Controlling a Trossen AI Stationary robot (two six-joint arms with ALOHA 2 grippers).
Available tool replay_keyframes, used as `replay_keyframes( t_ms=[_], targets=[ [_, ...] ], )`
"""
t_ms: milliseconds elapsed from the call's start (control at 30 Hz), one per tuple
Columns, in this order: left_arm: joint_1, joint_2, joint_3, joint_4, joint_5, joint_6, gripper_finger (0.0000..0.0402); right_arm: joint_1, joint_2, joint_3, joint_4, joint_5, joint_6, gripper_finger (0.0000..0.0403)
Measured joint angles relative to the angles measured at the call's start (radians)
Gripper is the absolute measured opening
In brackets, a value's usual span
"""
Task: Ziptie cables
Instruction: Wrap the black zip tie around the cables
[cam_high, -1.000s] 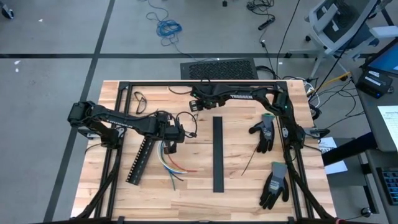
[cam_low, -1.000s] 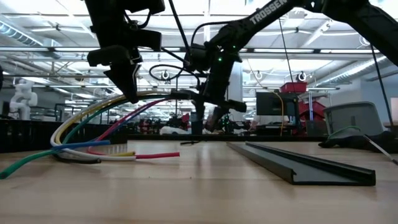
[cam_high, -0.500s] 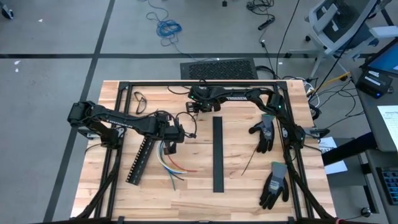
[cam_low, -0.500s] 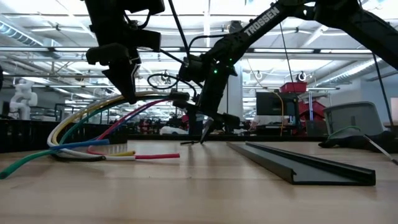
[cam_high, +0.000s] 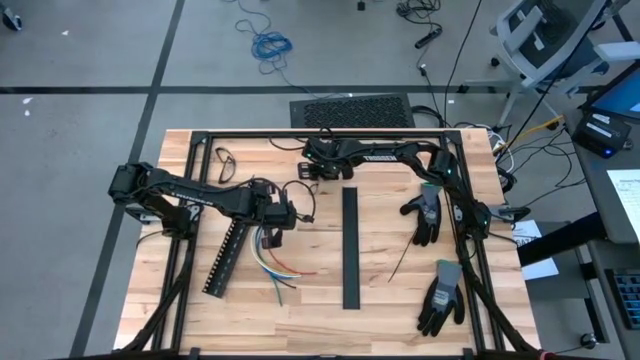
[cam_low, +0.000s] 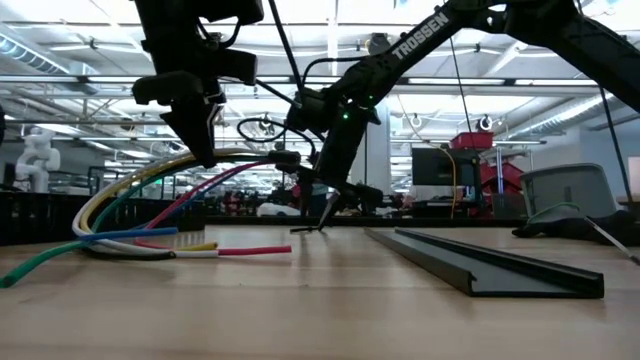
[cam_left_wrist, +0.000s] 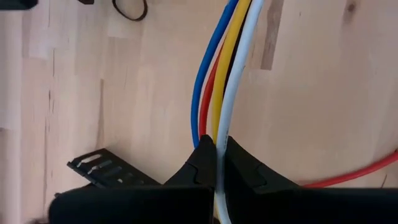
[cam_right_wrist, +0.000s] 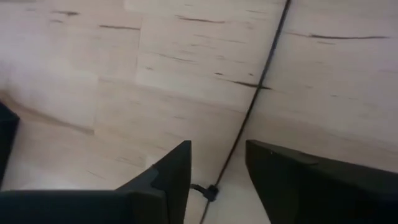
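Pictured: left end effector (cam_left_wrist: 216, 163) clamped on the cables (cam_left_wrist: 225, 68) near their gathered end, loose ends drooping limply onto the table (cam_high: 380, 250); light, floppy wires, best taken where bunched. Right end effector (cam_right_wrist: 217, 168) parted, low over what appeared to be a thin black zip tie (cam_right_wrist: 258, 87) at the far edge.

**Open wood at the front, crowded along the sides**

The surface (cam_high: 375, 300) lay bare along its front edge. A long black channel (cam_high: 350, 247) split the middle. To its left, the cables (cam_high: 272, 262) fanned out beside a perforated black strip (cam_high: 225, 256); to its right, a thin zip-tie (cam_high: 402, 257) and two gloves (cam_high: 424, 214) blocked passage. A narrow lane stayed free between channel and cables.
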Motion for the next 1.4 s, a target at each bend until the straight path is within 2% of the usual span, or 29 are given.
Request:
replay_keyframes(
  t_ms=[67, 167, 233, 633, 767, 967, 1100, 1200, 1300, 1400],
  targets=[
    [0.000, 0.000, 0.000, 0.000, 0.000, 0.006, 0.0017, 0.000, 0.001, 0.000, -0.021, 0.015, -0.011, 0.0106],
    [0.000, 0.000, 0.000, 0.001, 0.000, 0.009, 0.0017, 0.000, 0.001, -0.001, -0.042, 0.026, -0.040, 0.0033],
    [0.000, 0.000, 0.000, 0.001, 0.000, 0.026, 0.0017, 0.000, 0.001, -0.001, -0.047, 0.026, -0.079, 0.0011],
    [0.000, 0.000, 0.000, 0.005, -0.027, 0.035, 0.0017, 0.023, -0.034, -0.009, -0.081, 0.010, -0.157, 0.0000],
    [0.000, 0.000, 0.000, 0.017, -0.030, 0.065, 0.0017, 0.030, -0.097, -0.011, -0.117, -0.008, -0.247, 0.0000],
    [0.000, 0.000, 0.000, 0.021, -0.044, 0.082, 0.0017, 0.038, -0.202, -0.008, -0.214, 0.024, -0.374, 0.0000],
    [0.000, -0.016, 0.000, 0.041, -0.052, 0.080, 0.0017, 0.039, -0.304, -0.015, -0.273, 0.040, -0.429, 0.0000],
    [0.000, -0.059, 0.000, 0.116, -0.052, 0.093, 0.0017, 0.049, -0.412, -0.079, -0.275, 0.049, -0.435, 0.0000],
    [0.000, -0.108, -0.002, 0.197, -0.073, 0.125, 0.0017, 0.065, -0.570, -0.207, -0.192, 0.045, -0.390, 0.0000],
    [0.012, -0.151, -0.021, 0.237, -0.110, 0.131, 0.0009, 0.084, -0.741, -0.394, -0.040, 0.056, -0.281, 0.0000]
  ],
)
